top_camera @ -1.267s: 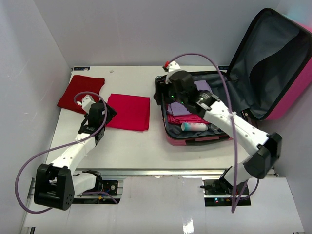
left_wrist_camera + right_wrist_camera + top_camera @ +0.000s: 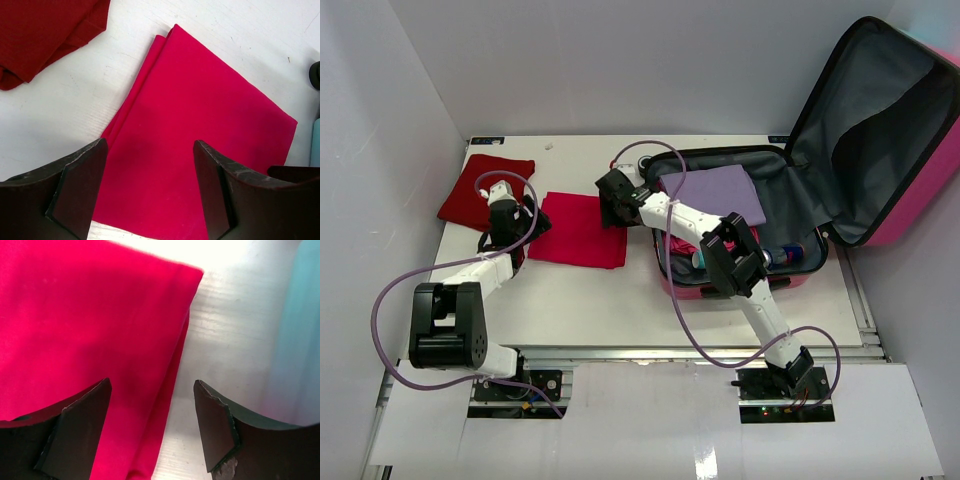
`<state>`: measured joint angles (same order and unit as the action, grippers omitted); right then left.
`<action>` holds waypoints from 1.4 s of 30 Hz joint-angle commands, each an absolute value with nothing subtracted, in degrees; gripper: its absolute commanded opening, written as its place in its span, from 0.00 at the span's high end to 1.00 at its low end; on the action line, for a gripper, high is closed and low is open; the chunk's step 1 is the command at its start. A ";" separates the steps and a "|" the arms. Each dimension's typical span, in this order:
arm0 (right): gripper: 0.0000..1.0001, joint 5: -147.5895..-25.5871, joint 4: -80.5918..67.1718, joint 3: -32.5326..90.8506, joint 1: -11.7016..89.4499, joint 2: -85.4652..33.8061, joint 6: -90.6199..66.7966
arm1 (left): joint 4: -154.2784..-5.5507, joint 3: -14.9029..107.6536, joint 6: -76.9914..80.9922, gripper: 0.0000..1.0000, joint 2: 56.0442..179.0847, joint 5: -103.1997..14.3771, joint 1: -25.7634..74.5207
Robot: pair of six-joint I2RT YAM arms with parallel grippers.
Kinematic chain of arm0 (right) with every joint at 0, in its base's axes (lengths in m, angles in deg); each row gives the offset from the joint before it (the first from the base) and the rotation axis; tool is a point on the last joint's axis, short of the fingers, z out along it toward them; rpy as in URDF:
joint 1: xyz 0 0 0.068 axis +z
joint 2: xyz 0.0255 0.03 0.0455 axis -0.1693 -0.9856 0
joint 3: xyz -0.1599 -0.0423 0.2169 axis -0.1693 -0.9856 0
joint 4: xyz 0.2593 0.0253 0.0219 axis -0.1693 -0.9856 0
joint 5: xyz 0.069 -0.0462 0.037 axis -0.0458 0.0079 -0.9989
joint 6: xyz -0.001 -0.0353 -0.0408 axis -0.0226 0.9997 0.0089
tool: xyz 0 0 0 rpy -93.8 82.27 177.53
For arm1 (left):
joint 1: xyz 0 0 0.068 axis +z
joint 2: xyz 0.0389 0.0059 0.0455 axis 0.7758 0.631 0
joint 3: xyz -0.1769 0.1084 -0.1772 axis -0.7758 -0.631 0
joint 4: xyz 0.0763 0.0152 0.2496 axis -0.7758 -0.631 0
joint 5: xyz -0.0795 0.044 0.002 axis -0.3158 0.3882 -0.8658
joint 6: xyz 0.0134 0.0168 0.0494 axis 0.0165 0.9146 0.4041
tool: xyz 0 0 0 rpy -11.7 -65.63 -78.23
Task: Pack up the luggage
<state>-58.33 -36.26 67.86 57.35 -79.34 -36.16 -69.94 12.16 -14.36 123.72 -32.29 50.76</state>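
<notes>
The left tool [image 2: 150,146] is being held low over the near-left part of the pink-red cloth [image 2: 200,130]. Its fingers are spread and nothing is being pinched. Compared with the view a moment earlier, it is being kept at almost the same station at the cloth's left edge, while the left arm is being folded back closer to its base.

The main change is being shown by the right tool [image 2: 152,385]. It is no longer being held over the inside of the luggage [image 2: 682,286]. It is now being presented at the right edge of the same cloth, just outside the luggage wall. Its fingers are also spread, and the folded edge is being straddled, with bare worktop [image 2: 225,315] showing beside the right finger. No grip is being applied yet by either tool.

From this arrangement, a lift of the pink-red cloth by both tools is judged to be in preparation, one tool at each edge. The right arm's work inside the case is judged to be finished for now.

Further back on the left, the dark red cloth [image 2: 485,188] is being left on the worktop, just beside the pink-red cloth and apart from it.

The luggage is being kept open on the right side of the worktop, base flat. A lilac cloth [image 2: 715,192] is now being shown uncovered in the far part of the base. The lid [image 2: 880,110] is being held raised at the far right.
</notes>
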 commanded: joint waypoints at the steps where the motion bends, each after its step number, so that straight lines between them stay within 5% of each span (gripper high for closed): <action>1: 0.27 -59.22 -34.34 65.01 57.72 -80.20 -38.62 | -69.34 11.57 -14.11 0.20 121.30 -31.46 50.79; 9: 0.34 -60.92 -32.48 60.98 57.97 -80.61 -40.78 | -69.71 11.70 -14.22 0.21 121.43 -30.54 50.79; 15: 0.67 -60.92 -32.31 59.38 57.99 -80.21 -39.02 | -70.72 12.60 -14.75 0.21 121.72 -33.04 53.32; 22: 0.91 -60.58 -32.39 55.82 55.15 -76.17 -34.22 | -72.07 15.06 -12.94 0.22 125.64 -38.81 53.43; 42: 0.85 -58.61 -32.57 53.98 53.47 -74.09 -25.84 | -77.78 27.47 -7.43 0.33 145.36 -54.21 53.43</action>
<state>-61.30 -27.66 55.73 54.40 -74.76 -28.70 -75.36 25.68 -8.94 143.61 -52.50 53.36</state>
